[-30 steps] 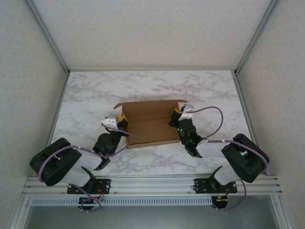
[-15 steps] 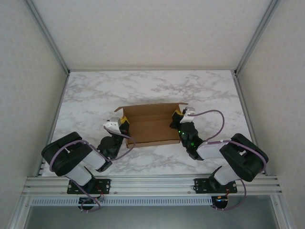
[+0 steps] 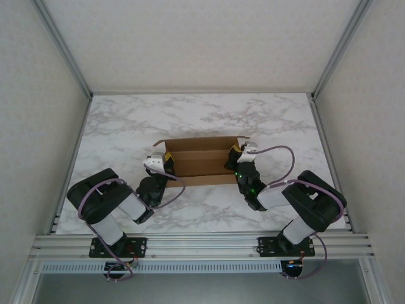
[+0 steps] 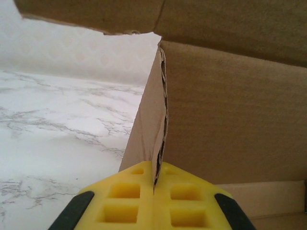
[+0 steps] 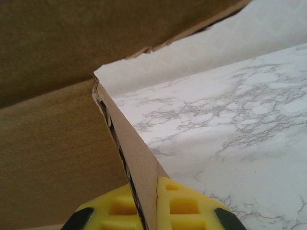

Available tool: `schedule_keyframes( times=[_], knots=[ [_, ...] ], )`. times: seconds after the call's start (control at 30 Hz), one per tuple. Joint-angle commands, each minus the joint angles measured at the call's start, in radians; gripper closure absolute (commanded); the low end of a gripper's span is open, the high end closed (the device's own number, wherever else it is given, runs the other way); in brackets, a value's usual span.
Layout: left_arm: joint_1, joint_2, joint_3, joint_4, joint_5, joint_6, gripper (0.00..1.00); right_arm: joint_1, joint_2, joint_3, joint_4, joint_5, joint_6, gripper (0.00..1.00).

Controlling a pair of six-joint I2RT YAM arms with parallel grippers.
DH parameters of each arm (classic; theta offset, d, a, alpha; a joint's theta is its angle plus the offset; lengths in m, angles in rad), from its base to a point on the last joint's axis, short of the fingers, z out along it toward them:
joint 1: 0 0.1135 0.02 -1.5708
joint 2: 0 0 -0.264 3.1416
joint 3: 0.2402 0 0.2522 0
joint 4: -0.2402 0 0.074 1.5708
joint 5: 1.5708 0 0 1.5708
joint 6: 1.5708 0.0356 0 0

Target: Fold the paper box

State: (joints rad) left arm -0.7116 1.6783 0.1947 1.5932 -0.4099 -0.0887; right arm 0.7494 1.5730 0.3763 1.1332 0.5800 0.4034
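The paper box (image 3: 201, 161), plain brown cardboard, stands in the middle of the marble table with its walls raised and its lid flap upright at the back. My left gripper (image 3: 164, 163) is shut on the box's left side wall (image 4: 148, 129), whose doubled edge runs down between the yellow pads (image 4: 125, 199). My right gripper (image 3: 234, 158) is shut on the right side wall (image 5: 128, 155), pinched between its yellow pads (image 5: 180, 206). The box's inner back panel (image 4: 230, 115) rises just beyond the left wall.
White marble tabletop (image 3: 209, 117) extends behind and to both sides of the box. Metal frame posts (image 3: 63, 47) and pale walls enclose the table. A rail (image 3: 202, 242) carries both arm bases at the near edge.
The box's front edge has lifted and the box now looks narrower from above, walls standing. Both arms have drawn in, the left elbow swinging right. Both grips stay shut.
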Motion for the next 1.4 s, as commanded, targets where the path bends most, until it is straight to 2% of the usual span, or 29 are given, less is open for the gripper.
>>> schedule_keyframes(
  times=[0.0,0.03,0.2,0.47,0.57,0.77,0.9,1.0,1.1,1.2,1.27,1.37],
  knots=[
    [0.005,0.029,0.0,-0.021,0.016,0.016,1.0,0.002,0.021,-0.005,-0.145,-0.051,0.003,0.94],
    [0.005,0.03,0.0,-0.019,0.014,0.022,1.0,-0.026,0.017,-0.007,-0.147,-0.059,0.002,0.9],
    [0.006,0.031,0.002,-0.015,0.027,0.044,1.0,-0.04,-0.042,-0.009,-0.171,-0.096,-0.025,0.63],
    [0.004,0.031,0.003,-0.016,0.018,0.059,1.0,-0.053,-0.223,-0.045,-0.248,-0.129,-0.048,0.4],
    [0.004,0.031,0.007,-0.016,0.005,0.058,1.0,-0.061,-0.322,-0.07,-0.314,-0.153,-0.036,0.34],
    [0.004,0.037,0.022,-0.02,-0.017,0.056,1.0,-0.062,-0.552,-0.141,-0.497,-0.288,0.0,0.35],
    [0.002,0.053,0.039,-0.018,-0.012,0.067,1.0,-0.06,-0.813,-0.149,-0.683,-0.388,-0.037,0.41],
    [-0.003,0.065,0.053,-0.019,0.004,0.097,1.0,-0.061,-0.992,-0.12,-0.808,-0.468,-0.07,0.44],
    [-0.006,0.066,0.062,-0.027,0.0,0.123,1.0,-0.062,-1.092,-0.032,-0.94,-0.539,-0.06,0.45],
    [-0.007,0.075,0.073,-0.028,-0.012,0.137,1.0,-0.062,-1.038,0.164,-1.138,-0.563,-0.054,0.47],
    [-0.007,0.089,0.082,-0.015,-0.01,0.145,1.0,-0.062,-0.947,0.292,-1.255,-0.541,-0.049,0.49],
    [-0.007,0.116,0.092,0.011,-0.004,0.172,1.0,-0.063,-0.788,0.458,-1.341,-0.507,-0.024,0.56]
  ],
)
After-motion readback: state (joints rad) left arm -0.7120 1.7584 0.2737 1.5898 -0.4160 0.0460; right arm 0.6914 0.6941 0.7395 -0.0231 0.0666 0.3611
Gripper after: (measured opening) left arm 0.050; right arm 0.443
